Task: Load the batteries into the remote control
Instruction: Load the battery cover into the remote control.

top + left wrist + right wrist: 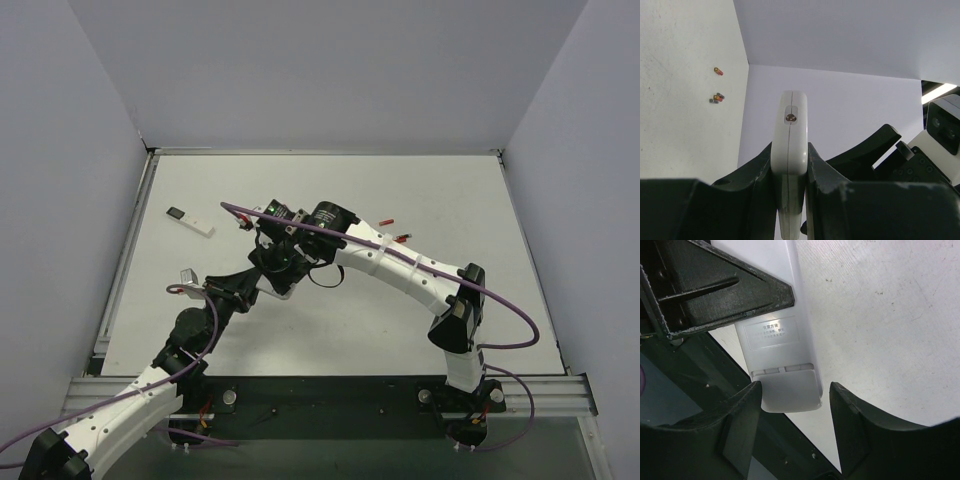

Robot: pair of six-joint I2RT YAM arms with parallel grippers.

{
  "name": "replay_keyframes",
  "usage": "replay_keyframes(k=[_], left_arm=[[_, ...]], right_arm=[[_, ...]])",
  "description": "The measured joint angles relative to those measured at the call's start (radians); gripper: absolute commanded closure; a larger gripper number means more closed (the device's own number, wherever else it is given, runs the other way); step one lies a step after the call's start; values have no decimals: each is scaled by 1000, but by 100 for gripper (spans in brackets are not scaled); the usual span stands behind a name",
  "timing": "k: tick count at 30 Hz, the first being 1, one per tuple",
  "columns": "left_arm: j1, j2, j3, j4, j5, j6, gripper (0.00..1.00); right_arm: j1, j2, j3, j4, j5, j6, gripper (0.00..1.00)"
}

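Note:
My left gripper [790,147] is shut on the white remote control [792,120] and holds it edge-on above the table. In the right wrist view the remote's plain white back [775,335] shows, with a label and the battery cover [790,390] slid partly open. My right gripper [795,390] is open, one finger on each side of that cover end; the left finger [740,410] is at its corner. In the top view both grippers, left [262,280] and right [275,250], meet at mid-table, and the remote is mostly hidden. No blue batteries show clearly.
A slim white stick remote with a dark end [190,222] lies at the back left. A red cell [386,220] and a small cluster of red and dark cells [403,238] lie at the back right; they also show in the left wrist view [716,98].

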State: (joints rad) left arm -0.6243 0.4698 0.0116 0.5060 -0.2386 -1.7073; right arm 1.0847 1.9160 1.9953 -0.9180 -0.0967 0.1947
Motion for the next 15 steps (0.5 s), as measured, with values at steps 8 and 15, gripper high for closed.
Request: replay_keyframes(k=[8,15], left_arm=[[-2,-11,-1,11,-1,24,100],[-2,-40,-1,-20,-19,48,100]], right_arm=[[-2,-1,-14,29,1,18,50],[-44,-56,-126,116,-60,62,52]])
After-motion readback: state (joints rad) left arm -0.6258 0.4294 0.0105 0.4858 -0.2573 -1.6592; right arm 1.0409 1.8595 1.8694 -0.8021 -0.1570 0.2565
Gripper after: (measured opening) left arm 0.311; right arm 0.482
